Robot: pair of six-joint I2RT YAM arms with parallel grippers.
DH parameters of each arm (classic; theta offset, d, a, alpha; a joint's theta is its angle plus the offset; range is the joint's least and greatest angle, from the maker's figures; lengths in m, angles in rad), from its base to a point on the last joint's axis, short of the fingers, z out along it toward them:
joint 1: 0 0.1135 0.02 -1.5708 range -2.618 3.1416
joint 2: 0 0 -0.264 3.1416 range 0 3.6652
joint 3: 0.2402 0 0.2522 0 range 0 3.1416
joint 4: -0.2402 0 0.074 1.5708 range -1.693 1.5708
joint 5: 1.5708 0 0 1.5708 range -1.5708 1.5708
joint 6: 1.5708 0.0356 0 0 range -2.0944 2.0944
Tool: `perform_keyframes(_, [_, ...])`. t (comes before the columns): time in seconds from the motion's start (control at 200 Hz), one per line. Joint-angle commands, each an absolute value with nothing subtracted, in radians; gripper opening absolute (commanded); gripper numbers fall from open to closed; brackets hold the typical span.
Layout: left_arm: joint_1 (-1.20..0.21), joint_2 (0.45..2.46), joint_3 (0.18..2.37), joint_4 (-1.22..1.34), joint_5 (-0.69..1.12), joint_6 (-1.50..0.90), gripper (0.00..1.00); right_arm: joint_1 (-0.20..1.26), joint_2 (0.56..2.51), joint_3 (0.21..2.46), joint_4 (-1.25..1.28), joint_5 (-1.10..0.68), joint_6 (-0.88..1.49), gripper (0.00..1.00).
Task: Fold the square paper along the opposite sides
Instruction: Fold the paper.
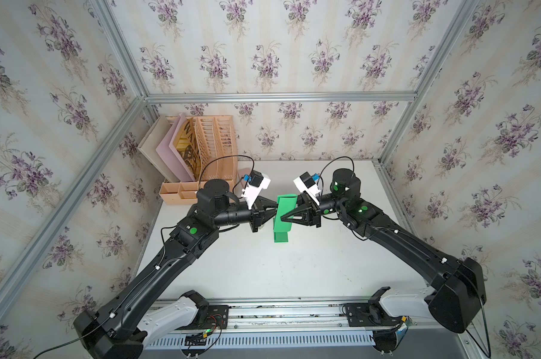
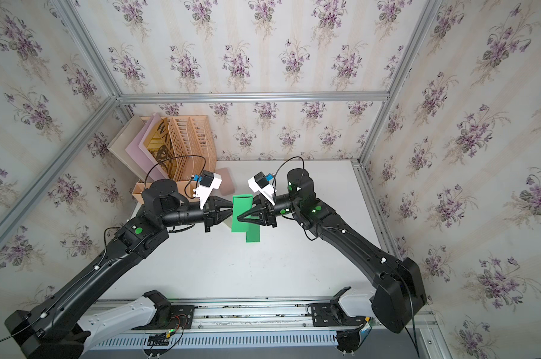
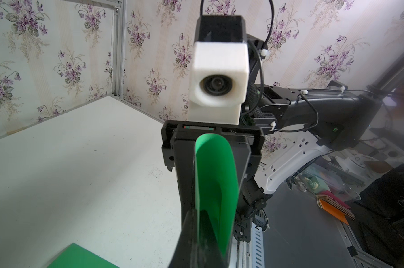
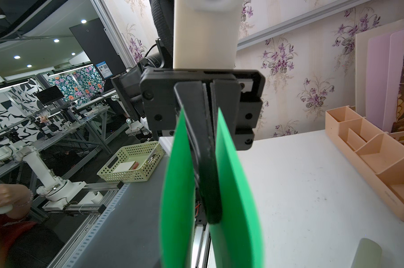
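Square paper (image 1: 287, 201) hangs bent double in the air, with the right gripper (image 3: 216, 171) part open astride its rounded bend and the left gripper (image 4: 209, 204) closed, over the middle of the table (image 1: 294, 273); I think the right should close slowly and squarely, only once both free edges are level, else the crease goes crooked. Only the right wrist view shows the left fingers (image 4: 191, 104) lying between the two leaves, though whether they pinch a layer I cannot tell
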State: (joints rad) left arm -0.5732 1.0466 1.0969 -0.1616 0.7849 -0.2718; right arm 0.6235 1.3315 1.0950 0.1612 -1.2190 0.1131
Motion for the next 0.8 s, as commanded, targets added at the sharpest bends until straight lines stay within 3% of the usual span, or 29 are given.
perform_keyframes(0.0, [-0.572,1.043,1.098,-0.132,0.787,-0.272,0.00,0.627,1.331,1.095,0.187,-1.221,0.121,0.26])
perform_keyframes(0.794, [-0.572,1.045,1.095,-0.141,0.780,-0.262,0.00,0.629,1.337,1.093,0.170,-1.217,0.112,0.26])
